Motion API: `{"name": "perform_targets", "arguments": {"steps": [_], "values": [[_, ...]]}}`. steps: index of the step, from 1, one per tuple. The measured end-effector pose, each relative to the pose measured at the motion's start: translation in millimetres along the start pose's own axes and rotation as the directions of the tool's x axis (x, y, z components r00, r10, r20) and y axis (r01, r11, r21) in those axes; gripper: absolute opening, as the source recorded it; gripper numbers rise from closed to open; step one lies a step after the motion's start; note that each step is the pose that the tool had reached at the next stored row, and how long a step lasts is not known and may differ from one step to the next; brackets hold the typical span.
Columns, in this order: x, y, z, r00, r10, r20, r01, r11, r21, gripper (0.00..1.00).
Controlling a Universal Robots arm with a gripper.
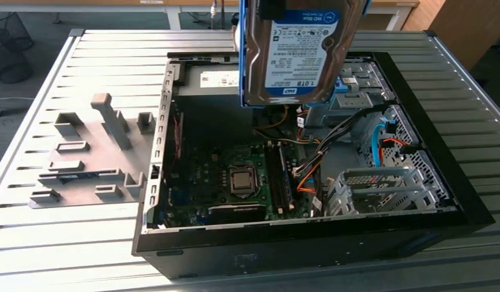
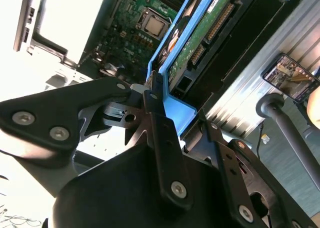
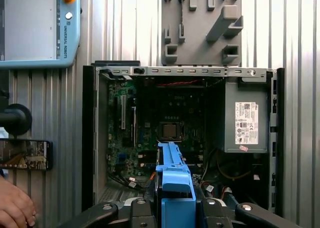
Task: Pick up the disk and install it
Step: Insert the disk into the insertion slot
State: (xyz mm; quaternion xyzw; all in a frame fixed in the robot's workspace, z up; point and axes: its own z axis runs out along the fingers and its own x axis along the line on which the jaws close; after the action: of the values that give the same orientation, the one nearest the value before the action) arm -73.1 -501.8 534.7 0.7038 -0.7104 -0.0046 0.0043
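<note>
The ribbed worktop (image 1: 63, 243) carries the open computer case (image 1: 315, 249), whose silver drive bay (image 1: 380, 188) sits at four o'clock in the exterior view and looks unfilled. The disk (image 1: 295, 52) hangs above the case at twelve o'clock, its blue frame clamped in the closed pincer (image 2: 172, 105): lifted, not yet installed. Orange and black cables (image 1: 315, 161) crowd the bay's flank. A person's hand (image 3: 15, 208) rests beside the case.
</note>
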Motion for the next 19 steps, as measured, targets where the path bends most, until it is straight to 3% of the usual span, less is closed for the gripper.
{"name": "perform_targets", "arguments": {"steps": [4,8,11,19], "values": [[12.0,-0.6,2.4,1.0,0.0,0.0021,0.0,1.0,-0.0001,0.37],[16.6,-4.2,5.6,0.9996,0.0,0.028,0.0,1.0,-0.0004,0.37],[19.3,-7.9,7.6,0.9996,0.0,0.0295,0.0,1.0,-0.0003,0.37],[19.6,-9.3,7.7,0.9996,-0.001,0.0294,0.001,1.0,-0.0003,0.37]]}}
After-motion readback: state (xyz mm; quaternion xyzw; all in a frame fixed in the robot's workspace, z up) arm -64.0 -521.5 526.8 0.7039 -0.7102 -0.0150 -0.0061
